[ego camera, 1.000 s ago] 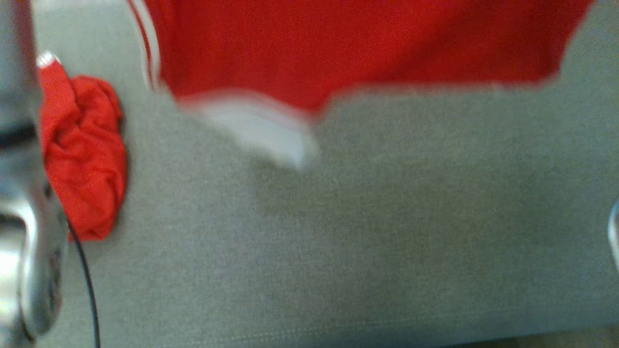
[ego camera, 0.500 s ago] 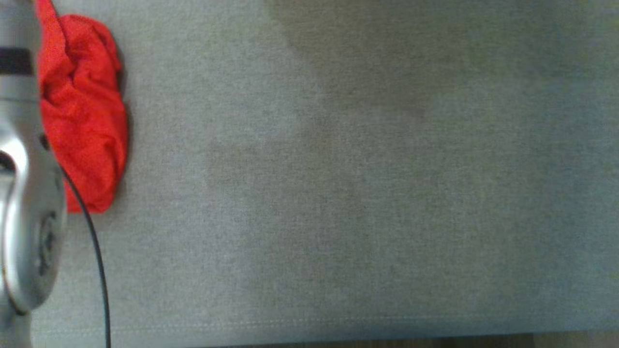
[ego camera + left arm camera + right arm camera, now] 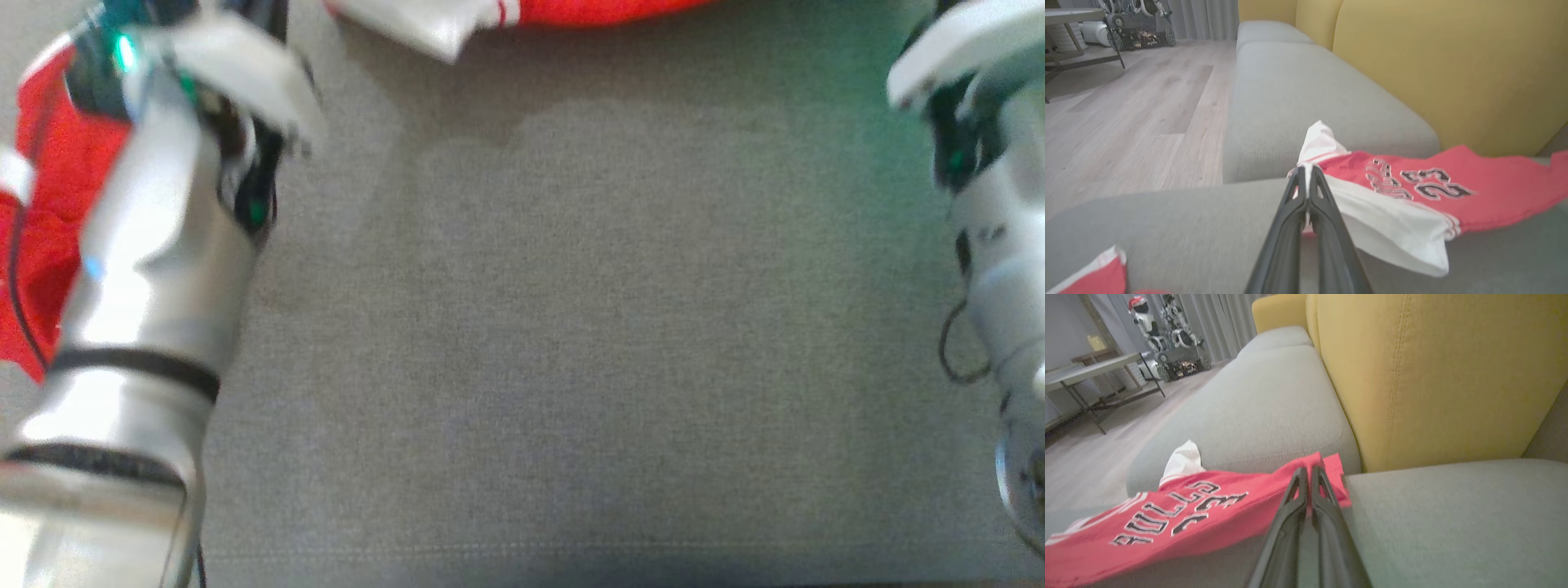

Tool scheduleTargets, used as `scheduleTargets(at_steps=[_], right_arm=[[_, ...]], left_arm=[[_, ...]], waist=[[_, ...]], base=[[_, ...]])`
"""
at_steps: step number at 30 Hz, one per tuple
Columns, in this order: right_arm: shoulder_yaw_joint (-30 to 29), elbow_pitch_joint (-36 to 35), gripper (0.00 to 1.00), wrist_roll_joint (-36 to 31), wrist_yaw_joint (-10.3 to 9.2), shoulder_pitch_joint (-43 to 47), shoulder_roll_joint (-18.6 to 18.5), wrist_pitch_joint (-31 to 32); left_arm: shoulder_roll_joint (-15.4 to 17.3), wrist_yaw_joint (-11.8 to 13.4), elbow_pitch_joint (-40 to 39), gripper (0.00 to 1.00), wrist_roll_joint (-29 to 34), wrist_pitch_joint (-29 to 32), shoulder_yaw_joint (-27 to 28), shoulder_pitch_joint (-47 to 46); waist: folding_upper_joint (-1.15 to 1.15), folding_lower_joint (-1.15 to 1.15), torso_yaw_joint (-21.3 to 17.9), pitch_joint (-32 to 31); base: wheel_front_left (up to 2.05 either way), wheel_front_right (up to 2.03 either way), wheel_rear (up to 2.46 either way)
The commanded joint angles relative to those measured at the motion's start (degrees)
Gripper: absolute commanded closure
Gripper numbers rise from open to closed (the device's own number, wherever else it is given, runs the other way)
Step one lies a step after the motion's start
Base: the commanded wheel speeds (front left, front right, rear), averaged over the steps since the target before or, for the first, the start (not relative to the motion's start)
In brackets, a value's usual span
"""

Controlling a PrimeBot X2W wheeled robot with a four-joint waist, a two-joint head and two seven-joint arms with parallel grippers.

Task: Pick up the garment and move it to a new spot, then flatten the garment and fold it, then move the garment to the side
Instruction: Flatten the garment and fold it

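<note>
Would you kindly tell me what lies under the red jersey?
The grey seat cushion shows beneath the red jersey; the patch directly under the cloth is hidden.

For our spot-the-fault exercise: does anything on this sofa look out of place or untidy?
Yes: a second red garment lies crumpled at the grey cushion's left side, unlike the numbered jersey spread out farther back.

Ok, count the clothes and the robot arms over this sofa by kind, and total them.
Red garments: 2, the lettered jersey and a crumpled heap
Robot arms: 2, left arm and right arm
Total: 4
</note>
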Motion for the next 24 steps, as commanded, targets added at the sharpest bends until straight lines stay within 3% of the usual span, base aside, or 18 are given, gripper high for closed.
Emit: scheduleTargets(at_steps=[1, 12, 24], right_arm=[[2.8, -0.9, 1.00, 1.2, 0.12, 1.8, -0.4, 1.2], [20.8, -3.3, 1.00, 8.1, 0.12, 19.5, -4.9, 9.1], [30.7, -7.9, 1.00, 15.2, 0.12, 28.0, -11.3, 14.2]], left_arm=[[3.4, -0.2, -0.9, 1.00, -0.1, -0.4, -0.1, 2.0], [8.4, -0.4, -5.3, 1.00, -7.5, 5.1, -10.8, 21.4], [16.2, -0.4, -21.2, 1.00, -16.9, 15.1, -19.4, 33.5]], waist=[[0.00, 0.00, -0.3, -3.1], [0.00, 0.00, -0.3, -15.1], [0.00, 0.00, -0.4, -20.9]], base=[[0.00, 0.00, 0.00], [0.00, 0.00, 0.00], [0.00, 0.00, 0.00]])
